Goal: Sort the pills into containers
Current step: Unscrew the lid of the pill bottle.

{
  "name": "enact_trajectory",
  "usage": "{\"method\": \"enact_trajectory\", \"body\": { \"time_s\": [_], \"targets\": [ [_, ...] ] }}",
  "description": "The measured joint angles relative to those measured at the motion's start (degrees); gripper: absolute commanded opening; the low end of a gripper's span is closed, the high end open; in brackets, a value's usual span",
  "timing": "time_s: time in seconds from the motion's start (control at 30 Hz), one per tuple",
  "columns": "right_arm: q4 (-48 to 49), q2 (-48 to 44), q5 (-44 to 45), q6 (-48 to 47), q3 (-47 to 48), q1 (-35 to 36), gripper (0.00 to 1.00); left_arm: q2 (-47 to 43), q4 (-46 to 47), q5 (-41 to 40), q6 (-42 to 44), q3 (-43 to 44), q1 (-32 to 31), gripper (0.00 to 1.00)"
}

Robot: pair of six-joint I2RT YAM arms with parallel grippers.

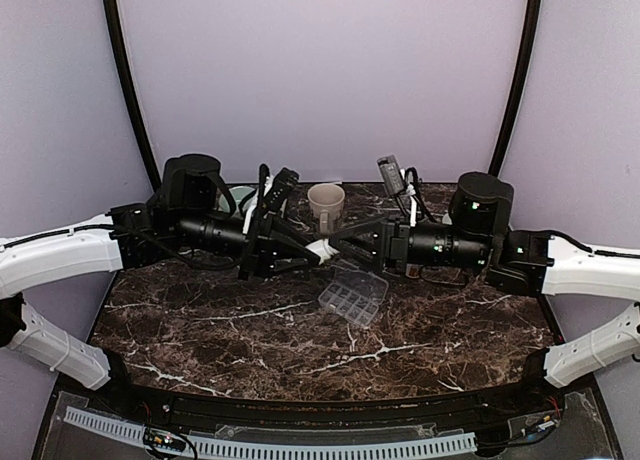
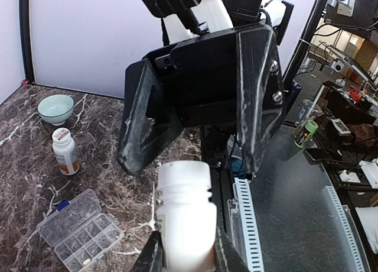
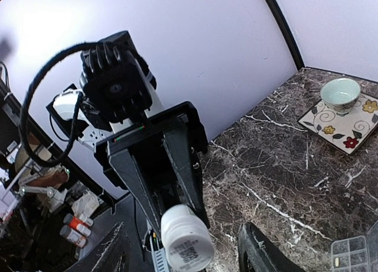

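Note:
A white pill bottle [image 1: 320, 250] hangs in the air between my two grippers, above the table. My left gripper [image 2: 186, 248] is shut on its body [image 2: 184, 224], with the cap pointing at the right gripper. My right gripper [image 3: 186, 251] is open, with a finger on either side of the cap end [image 3: 188, 241] and not touching it. The clear pill organizer [image 1: 352, 292] lies on the marble below with its lid open. It also shows in the left wrist view [image 2: 80, 227] and at the corner of the right wrist view [image 3: 354, 251], with a pill in one compartment.
A cream mug [image 1: 326, 202] stands at the back centre. A second white bottle with an orange label [image 2: 65, 151] stands near a pale green bowl [image 2: 56, 108]. Another green bowl [image 3: 341, 93] sits on a flowered square plate [image 3: 360, 127].

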Motion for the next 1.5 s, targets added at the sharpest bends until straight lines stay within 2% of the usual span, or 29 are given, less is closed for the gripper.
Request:
{"method": "enact_trajectory", "body": {
  "time_s": [0.37,0.7,1.5],
  "targets": [
    [-6.2,-0.3,6.4,11.3,3.0,0.0,0.63,-0.1,0.5,-8.4,4.3,-1.7,-1.2,0.00],
    [-11.6,2.5,9.6,17.9,4.0,0.0,0.62,-1.3,2.1,-15.8,8.7,-2.9,-3.2,0.00],
    [-8.8,5.4,6.4,24.8,4.0,0.0,0.52,-1.3,1.6,-23.8,13.2,-2.9,-6.3,0.00]
  ]
}}
